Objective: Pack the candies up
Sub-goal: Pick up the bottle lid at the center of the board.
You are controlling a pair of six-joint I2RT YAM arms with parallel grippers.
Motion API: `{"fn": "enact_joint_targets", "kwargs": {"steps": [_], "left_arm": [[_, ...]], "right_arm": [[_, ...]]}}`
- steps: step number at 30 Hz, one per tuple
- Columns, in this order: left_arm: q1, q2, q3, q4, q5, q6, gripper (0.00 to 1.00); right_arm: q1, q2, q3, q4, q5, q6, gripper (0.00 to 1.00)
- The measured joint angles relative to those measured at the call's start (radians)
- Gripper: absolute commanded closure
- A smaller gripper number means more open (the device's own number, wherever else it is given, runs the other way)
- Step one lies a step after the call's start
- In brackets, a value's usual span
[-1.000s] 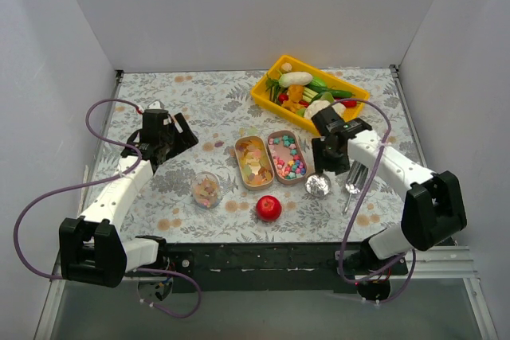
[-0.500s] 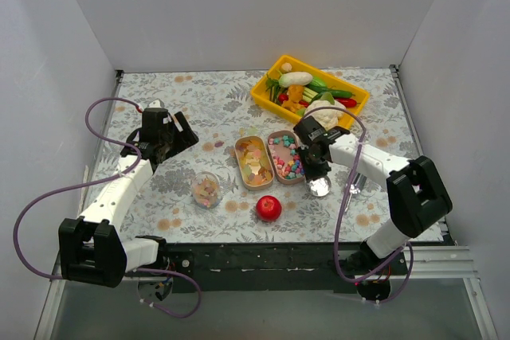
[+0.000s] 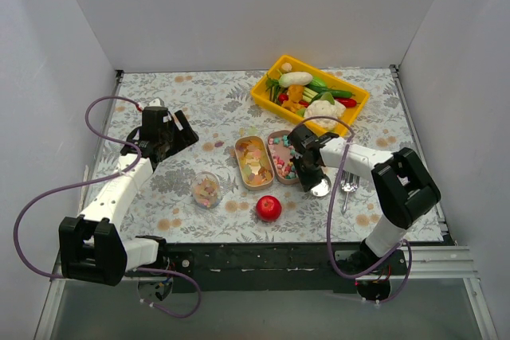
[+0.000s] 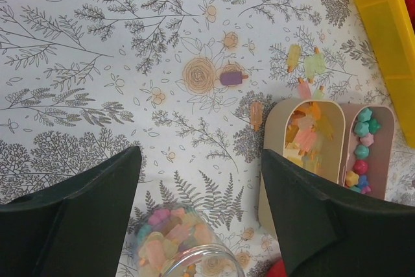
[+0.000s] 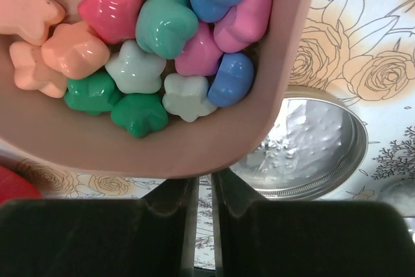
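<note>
Starting at the near edge, the red ball (image 3: 268, 208) sits just in front of two tan trays. The open glass jar (image 3: 196, 189) stands to its left with some candies (image 4: 170, 241) in it, and the silver lid (image 3: 320, 187) lies to the ball's right. My right gripper (image 5: 202, 186) hangs at the near end of the star-sweet tray (image 5: 162, 150), fingers drawn to a thin slit with nothing between them. Most amber and orange candies fill the left tray (image 4: 277, 128), just left of that gripper, its long axis running away from me. My left gripper (image 4: 200, 157) is spread wide and empty by the jar, well apart from that tray, so I judge the right arm nearer. Loose candies (image 4: 305, 63) lie beyond the tray, and the yellow bin (image 4: 379, 24) is farther back.
</note>
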Motion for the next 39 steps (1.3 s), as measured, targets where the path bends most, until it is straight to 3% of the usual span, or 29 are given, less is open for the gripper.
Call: {"fn": "enact_joint_targets", "kwargs": {"steps": [3, 9, 14, 18, 21, 26, 30, 34, 39], "left_arm": [[0.0, 0.002, 0.0, -0.003, 0.0, 0.0, 0.25], [0.0, 0.002, 0.013, -0.017, 0.0, 0.0, 0.12], [0.0, 0.002, 0.05, -0.019, 0.023, 0.0, 0.05], [0.0, -0.001, 0.079, -0.018, 0.088, 0.002, 0.02], [0.0, -0.01, 0.099, -0.014, 0.162, 0.006, 0.02], [0.0, -0.028, 0.187, 0.027, 0.333, -0.01, 0.02], [0.0, -0.043, 0.239, 0.146, 0.502, -0.074, 0.02], [0.001, -0.058, 0.246, 0.35, 0.71, -0.177, 0.02], [0.0, -0.06, 0.228, 0.727, 0.932, -0.409, 0.07]], "right_arm": [[0.0, 0.013, 0.001, 0.0, 0.0, 0.0, 0.99], [0.001, 0.01, 0.016, -0.029, 0.005, 0.0, 0.99], [0.001, -0.072, 0.153, -0.177, -0.039, 0.001, 0.99], [-0.002, -0.184, 0.369, -0.193, -0.235, 0.003, 0.99], [-0.015, -0.225, 0.526, -0.105, -0.456, 0.05, 0.99], [-0.06, -0.229, 0.609, 0.182, -0.798, 0.233, 0.99], [-0.085, -0.223, 0.469, 0.632, -1.018, 0.562, 0.99], [-0.087, -0.167, 0.374, 1.132, -1.153, 0.952, 0.99], [-0.087, -0.086, 0.426, 1.615, -1.223, 1.338, 0.99]]}}
